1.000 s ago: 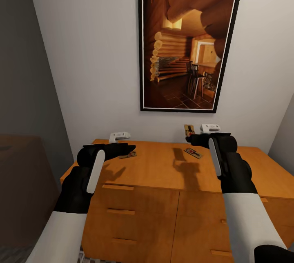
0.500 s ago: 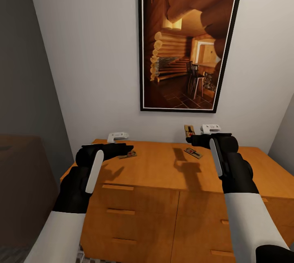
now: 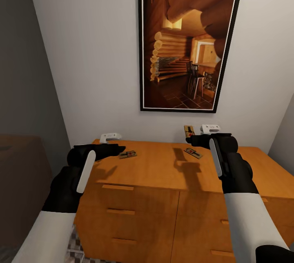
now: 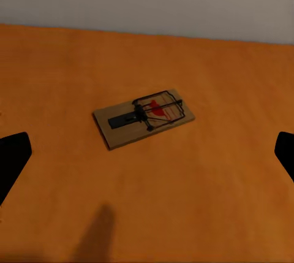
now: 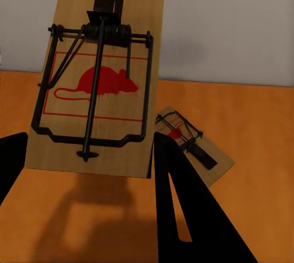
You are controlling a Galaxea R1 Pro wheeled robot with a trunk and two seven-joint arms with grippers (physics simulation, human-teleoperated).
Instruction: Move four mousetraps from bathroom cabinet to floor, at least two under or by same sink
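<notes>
Mousetrap A (image 3: 189, 130) is clamped in the right end effector (image 3: 190, 138), held upright and off the wood, close to the white wall (image 3: 94, 71). In the right wrist view Mousetrap A (image 5: 101, 91) stands on end between the two black fingers of the right end effector (image 5: 92, 171). Its red mouse print and dark wire bar face the camera, and its shadow falls on the wood below.

Mousetrap B (image 3: 193, 152) lies flat on top of the cabinet (image 3: 163, 169), just below and in front of the right end effector and not touched by it. In the right wrist view Mousetrap B (image 5: 193, 146) sits at an angle behind the inner finger.

Mousetrap C (image 3: 128, 154) lies flat on the cabinet top too, toward the left side and well apart from Mousetrap B. The left end effector (image 3: 120, 148) hovers near it, fingertips pointing at it, with no contact. It is released: in the left wrist view its fingers (image 4: 12, 159) are spread wide at the frame edges, and Mousetrap C (image 4: 144, 116) lies slightly skewed on bare wood ahead of the left end effector (image 4: 147, 159), red mark up.

The cabinet is orange-brown, with drawer fronts and slim bar handles, and stands against the wall. A framed picture (image 3: 185, 42) of a log interior hangs above it.
</notes>
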